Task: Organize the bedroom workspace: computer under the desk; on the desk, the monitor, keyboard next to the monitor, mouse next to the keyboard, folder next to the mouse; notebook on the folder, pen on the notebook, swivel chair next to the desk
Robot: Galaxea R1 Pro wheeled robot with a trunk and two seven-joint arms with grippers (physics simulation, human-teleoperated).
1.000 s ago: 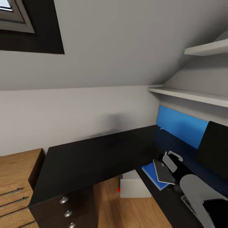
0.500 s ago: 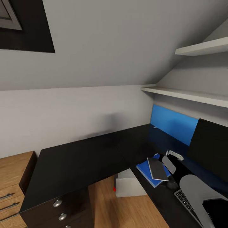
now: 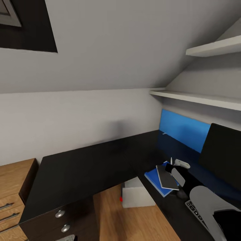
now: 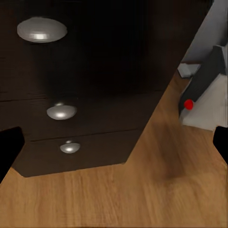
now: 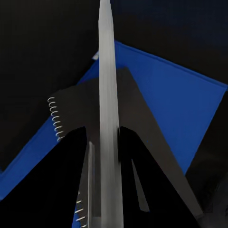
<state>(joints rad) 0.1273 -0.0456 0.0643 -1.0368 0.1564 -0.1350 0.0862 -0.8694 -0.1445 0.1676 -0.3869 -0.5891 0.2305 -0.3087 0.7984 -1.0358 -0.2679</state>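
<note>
We hold the thin pale stick of a pen point(image 5: 108, 118) pinched in the right gripper point(image 5: 105, 142), its long axis running straight out past the fingers. Directly beneath lies the small grey spiral-bound notebook point(image 5: 137, 142) — stacked on the flat bright blue folder point(image 5: 180, 104) on the matte black desk point(image 3: 90, 164) — so we judge the pen only needs lowering. The left gripper point(image 4: 114, 147) hangs open, well apart.

My black bench point(image 3: 87, 167) carries the blue folder point(image 3: 153, 178), keyboard point(image 3: 195, 212) and monitor point(image 3: 222, 154); the computer point(image 3: 135, 197) stands on the wood floor point(image 3: 134, 224).

Matt black desk point(image 3: 87, 167), shiny silver metal drawer knobs point(image 4: 42, 29), light wood plank floor point(image 4: 118, 194), smooth blue folder point(image 5: 185, 104), wire-spiral notebook point(image 5: 137, 142).
</note>
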